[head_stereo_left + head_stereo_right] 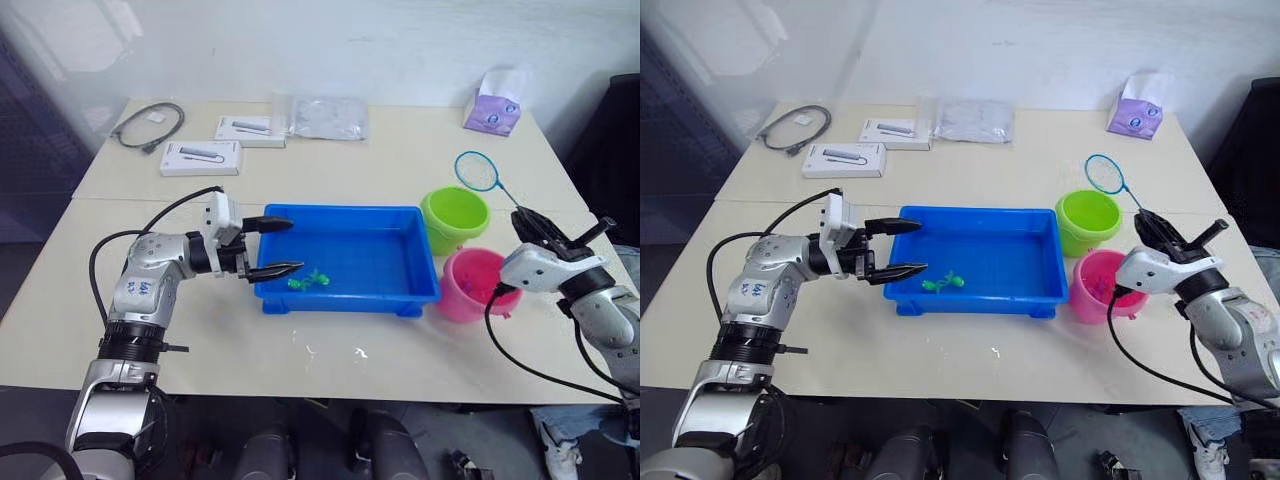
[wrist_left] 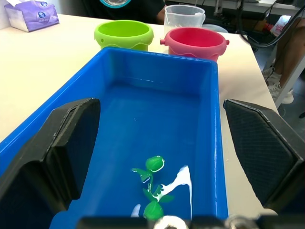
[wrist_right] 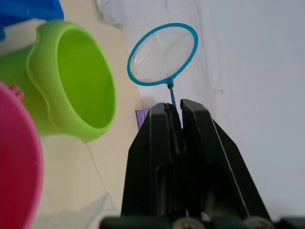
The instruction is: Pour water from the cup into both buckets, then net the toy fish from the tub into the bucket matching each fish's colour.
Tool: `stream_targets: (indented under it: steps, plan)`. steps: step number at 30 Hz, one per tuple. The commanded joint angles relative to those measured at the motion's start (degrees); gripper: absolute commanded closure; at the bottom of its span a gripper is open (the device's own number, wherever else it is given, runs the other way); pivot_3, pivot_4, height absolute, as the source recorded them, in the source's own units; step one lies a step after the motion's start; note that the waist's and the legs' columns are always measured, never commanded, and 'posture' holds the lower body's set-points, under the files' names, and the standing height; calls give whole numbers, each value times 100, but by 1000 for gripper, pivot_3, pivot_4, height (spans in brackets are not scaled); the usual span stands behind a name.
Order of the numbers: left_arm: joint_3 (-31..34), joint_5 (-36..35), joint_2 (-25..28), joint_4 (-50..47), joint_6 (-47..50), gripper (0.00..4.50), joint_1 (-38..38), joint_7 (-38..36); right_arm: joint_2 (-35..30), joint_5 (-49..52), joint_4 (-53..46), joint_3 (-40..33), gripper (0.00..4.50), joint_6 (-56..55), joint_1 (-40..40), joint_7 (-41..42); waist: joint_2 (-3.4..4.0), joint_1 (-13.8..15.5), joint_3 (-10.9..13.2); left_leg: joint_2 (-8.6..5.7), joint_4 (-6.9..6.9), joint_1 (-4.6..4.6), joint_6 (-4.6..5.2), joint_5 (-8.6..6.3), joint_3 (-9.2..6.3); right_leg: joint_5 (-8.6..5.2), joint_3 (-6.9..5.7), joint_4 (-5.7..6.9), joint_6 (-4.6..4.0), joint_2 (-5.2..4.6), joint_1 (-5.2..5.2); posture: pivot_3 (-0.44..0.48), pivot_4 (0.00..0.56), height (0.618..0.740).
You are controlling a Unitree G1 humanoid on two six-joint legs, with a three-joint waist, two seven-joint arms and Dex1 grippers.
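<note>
The blue tub lies mid-table with green toy fish near its front left corner. My left gripper is open at the tub's left end, one finger over the rim and one at the front wall; its fingers frame the fish. To the right stand the lime bucket and the pink bucket. My right gripper hangs over the pink bucket, shut on the net's thin handle, with the blue hoop raised beyond the lime bucket. The clear cup stands to the right of the pink bucket.
At the back of the table lie a grey cable, two white boxes, a clear plastic bag and a purple tissue pack. Small wet spots mark the table in front of the tub.
</note>
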Motion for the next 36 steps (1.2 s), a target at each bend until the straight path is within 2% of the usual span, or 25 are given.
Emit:
stream_targets:
  steps: [1,3,5,11,14,17,23,27,32,36]
  plan:
    - [202,-85,259,-38,-75,52,71,-189,108,1687,-816,-32,4500,671,-90,1158,0,-17,0,1,0,2,0,0,1,0,1,1,0,1,0,0,150,740]
    - [246,-105,476,-26,-47,52,197,-381,67,2781,-1479,227,4500,1857,-89,2020,1,-30,1,2,0,4,0,0,2,0,1,2,0,2,0,0,150,740]
    - [267,-107,679,-11,-44,52,296,-547,-82,3380,-2026,474,4500,2976,-138,2540,1,-27,1,7,-8,13,1,-1,3,0,4,1,-3,-2,4,0,150,740]
    - [298,-53,1058,65,-60,52,448,-765,-113,3591,-2630,1234,4500,5072,-962,2835,3,23,2,-2,-4,11,14,-8,-2,-1,-2,1,-10,-21,5,0,150,740]
    - [298,-26,1087,42,-55,52,494,-739,-70,3282,-2493,1647,4500,5391,-1409,2872,3,29,2,-2,-4,5,15,-9,-5,-1,-10,-6,-9,-24,4,0,150,740]
    - [305,-33,1080,-83,-31,52,586,-681,-397,2342,-2162,2267,4500,4851,-1662,3123,3,26,2,-6,-3,-17,15,-9,-5,0,-21,-5,-9,-20,-14,0,150,740]
    - [355,-62,1095,-317,61,52,804,-537,180,2460,-2020,2524,4500,5344,-1912,3299,2,-2,1,-7,-3,-26,15,-9,-4,1,-34,-7,-6,-15,-20,0,150,740]
    - [372,-71,1106,-390,87,52,862,-481,748,2796,-2034,2303,4500,5921,-1995,3212,2,-13,1,-3,-2,-21,13,-8,-2,1,-35,-2,-7,-13,-18,0,150,740]
    - [376,-84,1109,-454,121,52,909,-437,959,2928,-2059,2096,4500,6366,-2005,3115,2,9,1,-7,-2,-25,14,-8,-5,1,-34,-4,-7,-16,-19,0,150,740]
    - [363,-85,1095,-469,133,52,933,-418,1316,3532,-2188,1613,4500,7043,-2001,3018,2,-1,1,-7,-2,-25,14,-8,-7,1,-34,-5,-6,-16,-18,0,150,740]
